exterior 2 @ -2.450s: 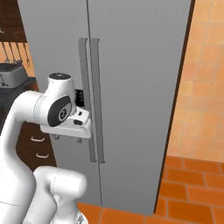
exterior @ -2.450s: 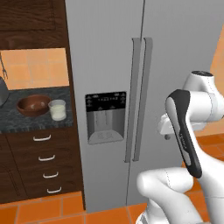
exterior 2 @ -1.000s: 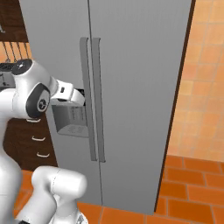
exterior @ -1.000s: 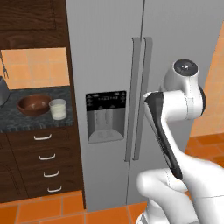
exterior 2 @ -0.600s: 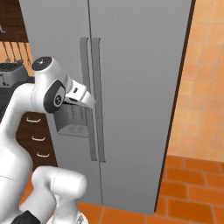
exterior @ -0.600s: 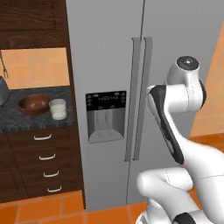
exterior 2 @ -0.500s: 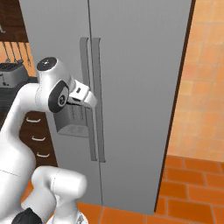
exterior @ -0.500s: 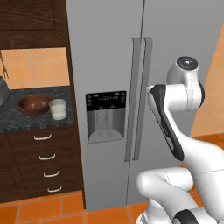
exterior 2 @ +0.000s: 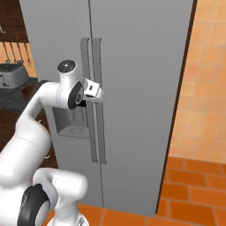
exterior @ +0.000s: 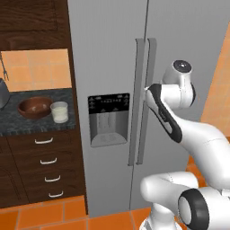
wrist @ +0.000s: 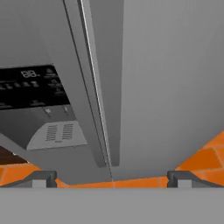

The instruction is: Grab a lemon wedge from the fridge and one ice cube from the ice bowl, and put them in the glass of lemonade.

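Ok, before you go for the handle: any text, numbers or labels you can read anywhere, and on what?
"88": pale digits on the black dispenser panel in the fridge door, my best reading.
Small white marks beside and under those digits: too blurred to read.
Nothing else carries writing.

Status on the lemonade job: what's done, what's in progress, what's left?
Done: nothing. The fridge doors are shut. In hand: the gripper, jaws open and empty, is at the right-door handle. Left: open the fridge, fetch the wedge, take ice from the ice bowl, drop both into the glass of lemonade.
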Robot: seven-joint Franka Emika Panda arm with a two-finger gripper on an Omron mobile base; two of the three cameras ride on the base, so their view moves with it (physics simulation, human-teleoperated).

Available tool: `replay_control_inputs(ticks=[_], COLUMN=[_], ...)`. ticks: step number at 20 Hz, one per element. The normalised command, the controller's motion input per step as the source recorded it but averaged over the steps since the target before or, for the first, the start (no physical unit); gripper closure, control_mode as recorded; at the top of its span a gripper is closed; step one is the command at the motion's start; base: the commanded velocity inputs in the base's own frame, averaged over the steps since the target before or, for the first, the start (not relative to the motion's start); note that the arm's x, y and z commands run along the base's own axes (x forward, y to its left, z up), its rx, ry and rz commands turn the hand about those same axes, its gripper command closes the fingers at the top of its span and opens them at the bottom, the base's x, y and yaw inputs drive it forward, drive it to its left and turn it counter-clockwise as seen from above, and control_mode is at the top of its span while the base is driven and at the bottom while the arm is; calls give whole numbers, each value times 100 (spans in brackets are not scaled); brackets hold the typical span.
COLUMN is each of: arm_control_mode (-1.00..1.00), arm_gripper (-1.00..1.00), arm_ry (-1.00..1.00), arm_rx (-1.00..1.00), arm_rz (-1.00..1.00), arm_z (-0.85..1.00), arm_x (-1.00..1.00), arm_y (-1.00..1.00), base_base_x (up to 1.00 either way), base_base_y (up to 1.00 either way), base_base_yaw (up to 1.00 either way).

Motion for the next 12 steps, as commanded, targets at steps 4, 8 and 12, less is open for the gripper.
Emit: replay_control_inputs(ticks=[4, 8, 12], arm_control_mode=[-100, -100, -100], arm_gripper=[-100, -100, -100], arm_ry=[0, -1, -4], arm_rx=[-1, 0, 0], arm_rz=[2, 0, 0], arm_z=[-17, -40, -31], arm_x=[16, 39, 66], arm_y=[0, 0, 0], base_base_x=[0, 0, 0], base_base_y=[0, 0, 0], base_base_yaw=[0, 0, 0])
